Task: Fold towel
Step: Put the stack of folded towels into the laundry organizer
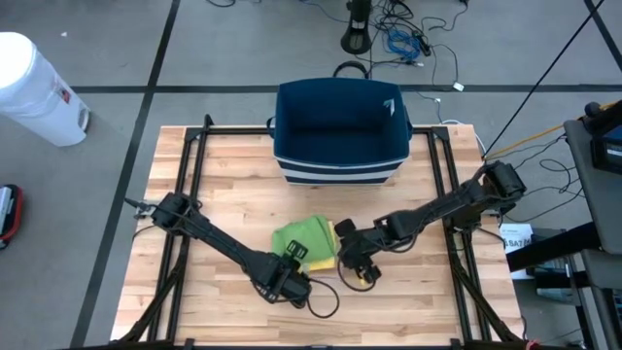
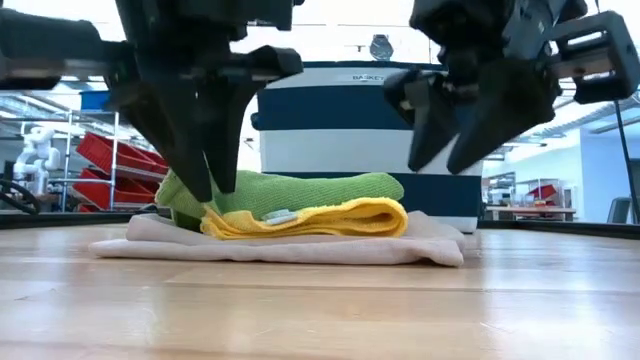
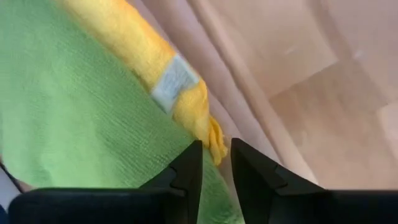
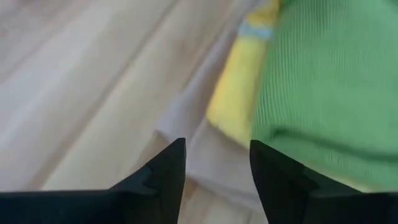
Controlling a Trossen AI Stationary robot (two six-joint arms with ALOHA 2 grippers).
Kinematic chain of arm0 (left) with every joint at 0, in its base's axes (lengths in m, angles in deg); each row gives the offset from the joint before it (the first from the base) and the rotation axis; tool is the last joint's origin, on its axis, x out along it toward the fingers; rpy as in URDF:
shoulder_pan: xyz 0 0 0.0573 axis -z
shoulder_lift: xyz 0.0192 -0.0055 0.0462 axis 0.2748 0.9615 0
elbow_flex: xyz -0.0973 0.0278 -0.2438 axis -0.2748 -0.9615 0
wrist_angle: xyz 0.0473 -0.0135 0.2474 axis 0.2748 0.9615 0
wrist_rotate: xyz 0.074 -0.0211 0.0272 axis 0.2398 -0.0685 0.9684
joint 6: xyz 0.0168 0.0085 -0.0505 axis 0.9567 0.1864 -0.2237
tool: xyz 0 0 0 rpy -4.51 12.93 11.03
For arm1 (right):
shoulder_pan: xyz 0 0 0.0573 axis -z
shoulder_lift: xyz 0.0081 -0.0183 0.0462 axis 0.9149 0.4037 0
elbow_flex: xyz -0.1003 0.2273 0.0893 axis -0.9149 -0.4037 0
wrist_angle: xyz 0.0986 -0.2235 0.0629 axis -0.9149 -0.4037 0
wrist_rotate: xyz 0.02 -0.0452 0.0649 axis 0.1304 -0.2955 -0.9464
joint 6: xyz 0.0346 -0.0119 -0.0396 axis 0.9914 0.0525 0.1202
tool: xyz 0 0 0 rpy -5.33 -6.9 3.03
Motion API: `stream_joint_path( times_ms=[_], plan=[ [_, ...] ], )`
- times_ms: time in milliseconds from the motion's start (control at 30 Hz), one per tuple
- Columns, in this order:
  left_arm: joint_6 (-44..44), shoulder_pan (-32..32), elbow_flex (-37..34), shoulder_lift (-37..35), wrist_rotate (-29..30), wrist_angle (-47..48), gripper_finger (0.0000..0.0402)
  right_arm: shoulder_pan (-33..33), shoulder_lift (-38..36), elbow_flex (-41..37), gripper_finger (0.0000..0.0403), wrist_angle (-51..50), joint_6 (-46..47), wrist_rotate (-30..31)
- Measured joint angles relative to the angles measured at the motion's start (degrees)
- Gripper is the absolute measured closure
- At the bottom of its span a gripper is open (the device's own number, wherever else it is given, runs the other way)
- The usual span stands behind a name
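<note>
A folded stack of towels, green (image 2: pixel 290 190) on yellow (image 2: pixel 330 220) on beige (image 2: pixel 300 250), lay on the table (image 1: pixel 224 185) just in front of a blue basket (image 1: pixel 340 131). The left end effector (image 2: pixel 210 185) stood at one end of the stack, fingers slightly apart and gripping nothing. The right end effector (image 2: pixel 450 150) hung above the other end, fingers apart and empty.
</note>
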Motion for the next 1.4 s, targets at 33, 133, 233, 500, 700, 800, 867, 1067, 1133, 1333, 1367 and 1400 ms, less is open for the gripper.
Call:
stream_joint_path(
  times_ms=[33,133,233,500,700,800,867,1067,1133,1333,1367,1400],
  plan=[
    [0.0,0.2,0.4,0.0,0.0,0.1,0.0311,-0.4,-0.2,0.0,0.0237,1.1,-0.5,0.0],
    [-0.1,0.8,1.2,0.0,0.0,0.6,0.0311,-1.2,0.6,0.0,0.0228,5.0,-3.1,0.1],
    [-0.1,1.2,1.6,0.0,0.2,0.4,0.0311,-1.1,2.8,0.0,0.0211,9.1,-5.7,0.3],
    [-2.0,0.6,1.6,0.0,3.8,0.6,0.0289,1.3,5.0,0.0,0.0130,15.2,-7.3,1.1],
    [-4.8,-1.6,1.6,0.0,5.1,-0.4,0.0239,2.3,8.9,0.0,0.0105,17.6,-2.5,-2.5],
    [-5.8,-2.7,1.6,0.0,4.8,-1.4,0.0211,2.1,11.7,0.0,0.0109,18.0,-1.0,-4.4],
    [-6.2,-3.0,1.6,0.0,3.1,-2.4,0.0191,1.8,12.8,0.0,0.0112,19.3,0.1,-5.6],
    [-6.4,-3.1,0.7,0.0,-7.5,-9.2,0.0140,0.2,13.8,0.0,0.0114,20.7,0.4,-3.3],
    [-6.4,-2.7,-0.4,0.0,-7.9,-11.1,0.0129,-0.1,14.0,0.0,0.0114,20.9,-0.3,-1.4],
    [-7.5,-2.1,-5.9,0.0,-7.8,-16.0,0.0110,-0.5,14.1,0.0,0.0115,20.8,-0.6,1.4],
    [-7.7,-2.1,-6.6,0.0,-6.9,-16.6,0.0108,-0.5,14.1,0.0,0.0115,20.9,-0.6,1.5],
    [-7.9,-2.1,-7.2,0.0,-5.4,-17.3,0.0105,-0.5,14.1,0.0,0.0115,20.8,-0.6,1.5]
  ],
)
